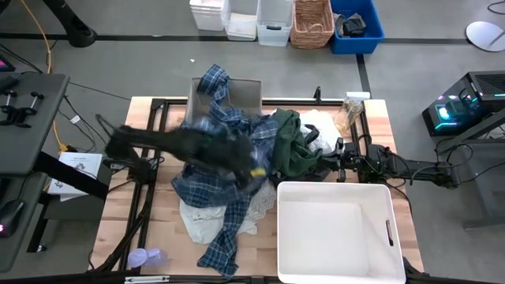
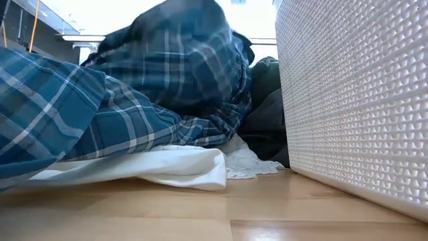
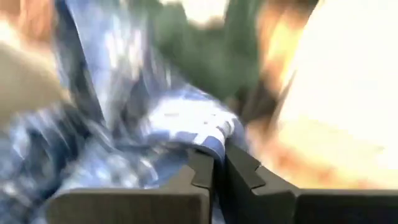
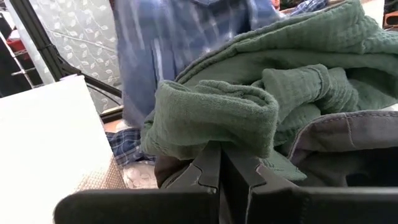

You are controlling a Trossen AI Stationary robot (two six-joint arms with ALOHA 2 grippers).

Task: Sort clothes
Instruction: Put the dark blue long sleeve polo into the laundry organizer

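A blue-and-white plaid shirt [image 1: 221,134] lies heaped across the table's middle, over white lacy pieces [image 1: 201,219]; it fills the low view [image 2: 134,100]. A dark green garment [image 1: 290,146] lies to its right, next to a black-grey garment [image 4: 348,134]. My left gripper [image 1: 248,170] is over the heap, shut on the plaid shirt. My right gripper [image 1: 322,163] is at the green garment's right side, shut on it. My left gripper pinches a bunched fold of the plaid shirt [image 3: 208,140] between its two fingers. The cloth bulges out just past the fingertips; one layer or several, I cannot tell. The rest of the shirt lies on the heap. My right gripper pinches a thick rolled fold of the dark green garment [image 4: 214,127] between its two fingers. It comes level from the table's right side. The fold bulges over the fingertips and the garment rests on the heap.
A white plastic bin [image 1: 335,233] stands at the near right, its wall close in the low view [image 2: 354,100]. A grey box [image 1: 245,93] stands at the far middle. A clear jar [image 1: 347,117] is at the far right, and a small lavender object [image 1: 146,256] at the near left.
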